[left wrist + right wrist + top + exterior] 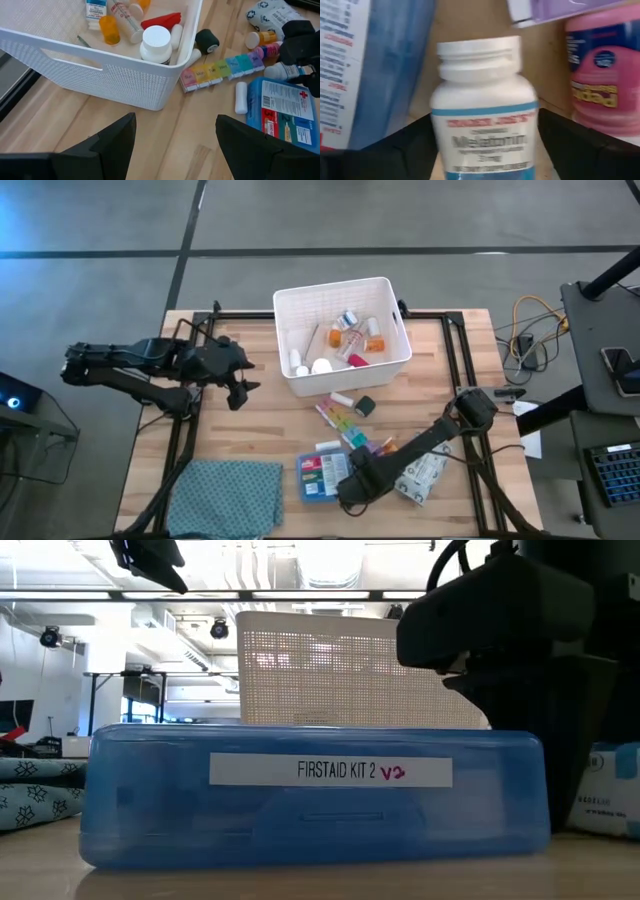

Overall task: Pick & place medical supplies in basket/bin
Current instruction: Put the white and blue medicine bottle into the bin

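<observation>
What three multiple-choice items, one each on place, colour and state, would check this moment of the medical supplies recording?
1. Where does the white ribbed plastic bin stand?
A. the table's far middle
B. the near left corner
C. on the teal cloth

2. What colour is the flat plastic first-aid box?
A. red
B. blue
C. green

3. How does the right hand stand?
A. far from any item
B. inside the bin
C. fingers either side of a white melatonin bottle

Answers: 1 A, the high view shows the bin at the far edge; 2 B, the low view shows blue walls; 3 C, the right wrist view shows the bottle between the fingers.
</observation>
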You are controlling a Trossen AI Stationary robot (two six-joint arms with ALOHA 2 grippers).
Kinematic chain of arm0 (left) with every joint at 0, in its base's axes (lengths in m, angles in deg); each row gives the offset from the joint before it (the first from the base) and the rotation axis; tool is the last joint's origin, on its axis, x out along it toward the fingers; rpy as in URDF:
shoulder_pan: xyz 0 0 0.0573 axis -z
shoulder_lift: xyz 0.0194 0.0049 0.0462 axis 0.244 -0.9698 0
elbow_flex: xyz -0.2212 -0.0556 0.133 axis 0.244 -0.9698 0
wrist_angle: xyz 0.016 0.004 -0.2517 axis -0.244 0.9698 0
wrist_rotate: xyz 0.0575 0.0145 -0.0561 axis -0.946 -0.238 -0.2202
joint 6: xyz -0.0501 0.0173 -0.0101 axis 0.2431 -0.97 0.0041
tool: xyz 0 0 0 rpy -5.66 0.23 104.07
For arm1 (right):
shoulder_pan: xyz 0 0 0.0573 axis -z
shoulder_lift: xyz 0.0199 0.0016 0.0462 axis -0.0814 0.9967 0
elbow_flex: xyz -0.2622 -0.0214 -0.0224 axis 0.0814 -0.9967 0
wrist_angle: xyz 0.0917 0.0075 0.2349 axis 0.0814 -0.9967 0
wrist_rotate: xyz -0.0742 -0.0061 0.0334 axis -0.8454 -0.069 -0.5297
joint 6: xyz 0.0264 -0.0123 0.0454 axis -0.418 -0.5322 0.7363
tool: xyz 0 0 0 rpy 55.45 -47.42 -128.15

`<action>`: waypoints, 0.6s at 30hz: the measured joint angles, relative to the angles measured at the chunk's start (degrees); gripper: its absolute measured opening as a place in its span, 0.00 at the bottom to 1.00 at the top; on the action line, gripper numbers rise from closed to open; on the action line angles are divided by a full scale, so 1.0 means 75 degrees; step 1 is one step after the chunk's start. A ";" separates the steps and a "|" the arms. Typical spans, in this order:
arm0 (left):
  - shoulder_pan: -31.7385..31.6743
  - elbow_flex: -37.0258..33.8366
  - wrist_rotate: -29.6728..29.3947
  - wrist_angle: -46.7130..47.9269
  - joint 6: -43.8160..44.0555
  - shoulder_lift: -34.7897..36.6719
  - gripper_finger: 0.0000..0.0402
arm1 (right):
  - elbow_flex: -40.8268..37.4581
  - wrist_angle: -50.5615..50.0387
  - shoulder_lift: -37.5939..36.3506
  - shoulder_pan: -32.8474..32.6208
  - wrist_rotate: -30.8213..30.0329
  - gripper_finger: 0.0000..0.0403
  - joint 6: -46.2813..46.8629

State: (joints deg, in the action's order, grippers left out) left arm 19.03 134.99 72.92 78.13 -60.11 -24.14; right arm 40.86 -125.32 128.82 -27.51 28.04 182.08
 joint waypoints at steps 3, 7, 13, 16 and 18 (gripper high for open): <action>-0.0007 0.0000 -0.0003 -0.0021 0.0000 0.0002 0.63 | -0.0015 0.0096 -0.0003 -0.0003 -0.0159 0.64 -0.0297; -0.0010 0.0000 -0.0006 -0.0246 0.0000 0.0000 0.63 | 0.0009 0.0098 -0.0042 -0.0013 -0.0353 0.50 -0.0621; -0.0010 -0.0045 -0.0006 -0.0329 0.0000 0.0004 0.63 | 0.0412 0.0013 -0.0504 -0.0078 -0.1755 0.47 -0.0657; -0.0010 -0.0196 -0.0006 -0.0321 0.0000 0.0006 0.63 | 0.0714 -0.0282 -0.1017 -0.0076 -0.2815 0.47 -0.0574; -0.0007 -0.0325 -0.0003 -0.0310 0.0000 0.0006 0.63 | 0.0934 -0.0225 -0.1416 -0.0011 -0.3739 0.49 -0.0621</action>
State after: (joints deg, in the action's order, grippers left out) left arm 18.98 132.55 72.89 75.80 -60.11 -24.09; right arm 47.87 -127.00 118.19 -27.59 0.00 177.42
